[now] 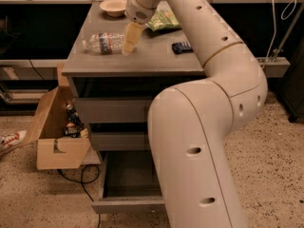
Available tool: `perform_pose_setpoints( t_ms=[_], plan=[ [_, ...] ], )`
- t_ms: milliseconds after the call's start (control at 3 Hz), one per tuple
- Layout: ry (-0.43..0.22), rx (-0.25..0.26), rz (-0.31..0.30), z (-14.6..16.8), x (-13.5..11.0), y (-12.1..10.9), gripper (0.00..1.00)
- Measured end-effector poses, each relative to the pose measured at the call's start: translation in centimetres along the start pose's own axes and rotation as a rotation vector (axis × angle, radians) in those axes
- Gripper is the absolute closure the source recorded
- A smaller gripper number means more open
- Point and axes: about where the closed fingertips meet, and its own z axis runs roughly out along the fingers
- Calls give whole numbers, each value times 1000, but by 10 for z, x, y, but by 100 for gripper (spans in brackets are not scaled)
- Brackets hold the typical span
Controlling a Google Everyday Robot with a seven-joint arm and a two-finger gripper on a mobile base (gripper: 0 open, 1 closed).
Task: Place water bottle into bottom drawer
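The water bottle lies on its side on the grey cabinet top, at its left, cap end to the left. My gripper hangs from the cream arm just right of the bottle, its yellowish fingers pointing down at the bottle's right end. The bottom drawer is pulled open below the two shut grey drawers, its tray bare, with my arm covering its right side.
A tan bowl sits at the back of the top, a green chip bag behind the arm, a dark blue packet to the right. An open cardboard box with cans stands on the floor at the left.
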Motion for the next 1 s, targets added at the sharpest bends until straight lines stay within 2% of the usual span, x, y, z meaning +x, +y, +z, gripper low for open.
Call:
perform_pose_setpoints(
  t_ms=[667, 1000],
  plan=[
    [-7, -23, 89, 34, 9, -6, 0],
    [-16, -35, 88, 44, 5, -6, 3]
  ],
)
